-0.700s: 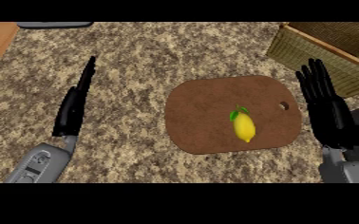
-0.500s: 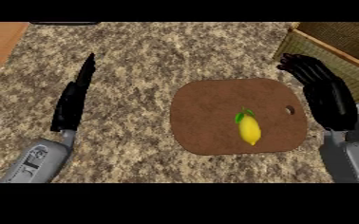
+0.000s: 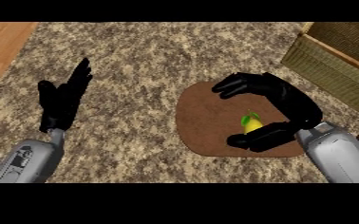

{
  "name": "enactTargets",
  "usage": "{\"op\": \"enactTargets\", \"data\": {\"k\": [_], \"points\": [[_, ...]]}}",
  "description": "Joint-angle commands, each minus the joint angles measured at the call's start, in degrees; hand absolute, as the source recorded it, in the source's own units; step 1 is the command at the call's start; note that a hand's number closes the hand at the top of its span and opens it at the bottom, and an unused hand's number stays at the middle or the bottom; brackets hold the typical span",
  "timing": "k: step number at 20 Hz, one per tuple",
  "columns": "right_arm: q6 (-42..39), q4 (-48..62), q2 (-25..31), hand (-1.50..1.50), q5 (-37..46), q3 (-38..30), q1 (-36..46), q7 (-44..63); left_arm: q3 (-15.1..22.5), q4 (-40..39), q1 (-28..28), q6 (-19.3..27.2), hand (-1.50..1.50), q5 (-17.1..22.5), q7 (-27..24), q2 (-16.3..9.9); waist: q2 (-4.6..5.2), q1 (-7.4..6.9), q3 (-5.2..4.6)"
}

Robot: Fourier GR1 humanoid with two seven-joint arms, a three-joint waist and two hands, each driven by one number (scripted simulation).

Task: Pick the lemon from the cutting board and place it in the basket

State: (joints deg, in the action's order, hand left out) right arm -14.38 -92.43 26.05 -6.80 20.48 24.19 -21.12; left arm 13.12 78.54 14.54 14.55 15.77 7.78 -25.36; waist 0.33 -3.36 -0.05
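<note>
A: Where is the lemon [image 3: 253, 124]?
B: Lower right, on the board [image 3: 203, 123], inside the right hand [image 3: 280, 107], which arches wide around it, unclosed.
A: Handling?
B: Likely light, stiff, rollable; grasp its middle. Left hand [image 3: 61, 102] rests open; basket [image 3: 328, 57] upper right.

— Bright or dim?
— Moderately bright, soft and even across the speckled counter [image 3: 175, 57], with no hot spots.
— From where?
— Seemingly from overhead; hard to pin down further.
— Shadows?
— Faint at best. Flat, uniform brown over the cutting board [image 3: 203, 123], even beneath the arched right hand [image 3: 280, 99].
— Glare?
— Only a dull sheen along the black fingers [image 3: 242, 83] and on the left hand [image 3: 63, 102]; paler highlights on the grey right forearm [image 3: 336, 154].
— Contrast?
— Vivid yellow on the lemon [image 3: 253, 126]; darker on the basket [image 3: 319, 64] side wall, lighter along its rim.
</note>
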Motion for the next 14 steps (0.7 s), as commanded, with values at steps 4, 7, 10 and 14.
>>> {"op": "enactTargets", "data": {"k": [4, 7, 10, 14], "points": [[7.27, -6.79, -9.37, -1.50, 13.49, 11.04, 4.28, 15.94, -4.78, 1.50, -0.32, -4.14, 0.00, 3.65, 4.50, -3.74, -0.62, 2.87, -0.01], [1.87, -10.69, -5.75, -1.50, 10.94, 8.89, 8.96, 30.24, -6.01, -1.33, -3.23, -5.41, 0.00, 3.91, -0.40, -3.32, -0.75, 3.15, -0.13], [-1.96, -12.27, -0.11, -1.50, 15.06, 8.77, 14.26, 38.50, -6.23, -2.15, -2.49, -6.22, 0.00, 4.24, 0.43, -3.80, -1.04, 3.71, -0.22], [-7.41, -11.81, 8.99, -1.50, 21.61, 6.25, 21.46, 47.03, -5.73, -1.34, -3.30, -4.59, 0.00, 3.37, 0.20, -2.77, -1.37, 4.15, -0.26]]}}
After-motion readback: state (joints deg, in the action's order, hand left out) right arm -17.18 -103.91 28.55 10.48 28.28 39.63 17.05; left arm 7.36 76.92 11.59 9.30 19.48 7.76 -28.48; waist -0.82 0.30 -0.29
